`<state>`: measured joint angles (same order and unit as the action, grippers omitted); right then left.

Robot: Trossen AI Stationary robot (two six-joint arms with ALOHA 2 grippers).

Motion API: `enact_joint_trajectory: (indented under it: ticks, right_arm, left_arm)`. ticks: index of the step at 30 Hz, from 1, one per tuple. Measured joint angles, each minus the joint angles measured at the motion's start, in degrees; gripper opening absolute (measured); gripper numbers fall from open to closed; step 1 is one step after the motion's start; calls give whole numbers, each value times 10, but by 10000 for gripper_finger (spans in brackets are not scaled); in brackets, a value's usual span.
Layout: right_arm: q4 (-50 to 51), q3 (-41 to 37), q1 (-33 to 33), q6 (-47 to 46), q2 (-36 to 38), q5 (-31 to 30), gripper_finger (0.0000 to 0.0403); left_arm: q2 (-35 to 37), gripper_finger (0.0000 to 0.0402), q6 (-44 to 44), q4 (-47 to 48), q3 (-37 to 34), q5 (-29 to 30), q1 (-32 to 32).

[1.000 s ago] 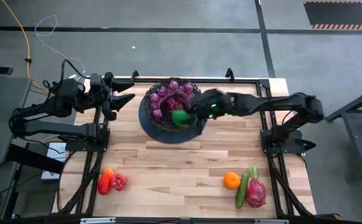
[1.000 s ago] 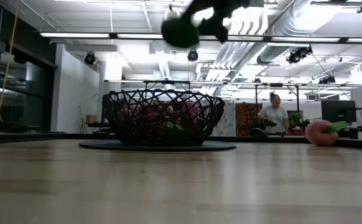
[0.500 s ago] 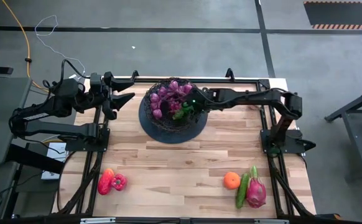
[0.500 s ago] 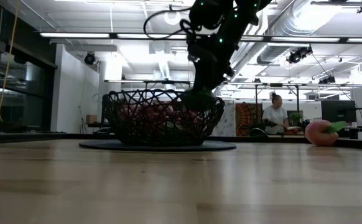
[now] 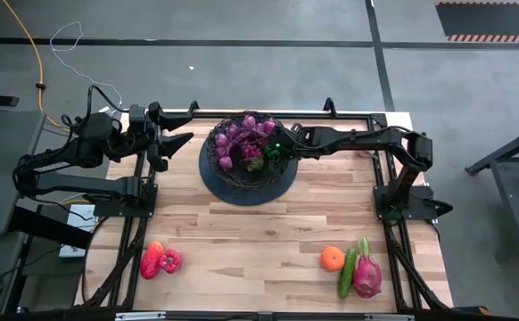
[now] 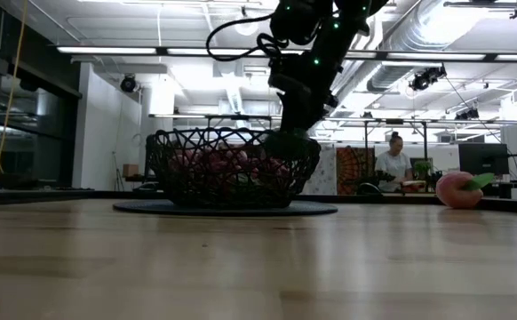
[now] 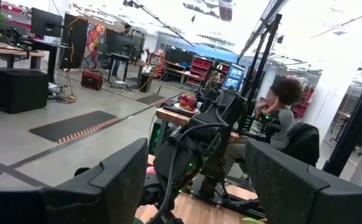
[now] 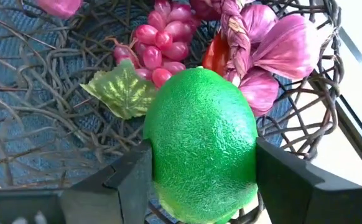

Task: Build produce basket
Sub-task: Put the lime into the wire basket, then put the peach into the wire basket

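basket (image 8: 38,74): black wire | held fruit (image 8: 201,143): bright green, pebbled | grapes (image 8: 159,43): pink-purple | orange (image 5: 332,259): orange | peppers (image 5: 160,259): red | cucumber (image 5: 347,273): green | table (image 5: 242,241): pale striped wood

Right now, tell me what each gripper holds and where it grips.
Right gripper holds the green fruit, fingers on its two opposite sides, inside the basket. Left gripper holds nothing.

Wooden table (image 5: 259,232): round dark mat (image 5: 242,189) upper centre with basket (image 5: 233,174) on it. Red peppers (image 5: 160,259) lower left. Orange (image 5: 333,259), cucumber (image 5: 347,273), dragon fruit (image 5: 367,273) lower right.
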<state>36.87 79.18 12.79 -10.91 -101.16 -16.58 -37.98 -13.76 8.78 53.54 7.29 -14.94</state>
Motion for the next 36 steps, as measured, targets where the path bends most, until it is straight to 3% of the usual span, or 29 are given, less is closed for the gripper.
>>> enact_joint_trajectory:
  ticks: [7,18,23,28,36]
  right_arm:
    - [3,0,12,-14,0,22,240]
    - [7,7,30,-8,2,35,389]
    - [45,42,34,1,23,14,387]
    - [80,32,25,7,106,-19,386]
    - [13,-177,1,-90,335,-21,385]
  left_arm:
    - [0,256,5,0,0,0,0]
    - [0,256,5,0,0,0,0]
    - [0,256,5,3,0,0,0]
    - [0,256,5,6,0,0,0]
    - [0,256,5,6,0,10,0]
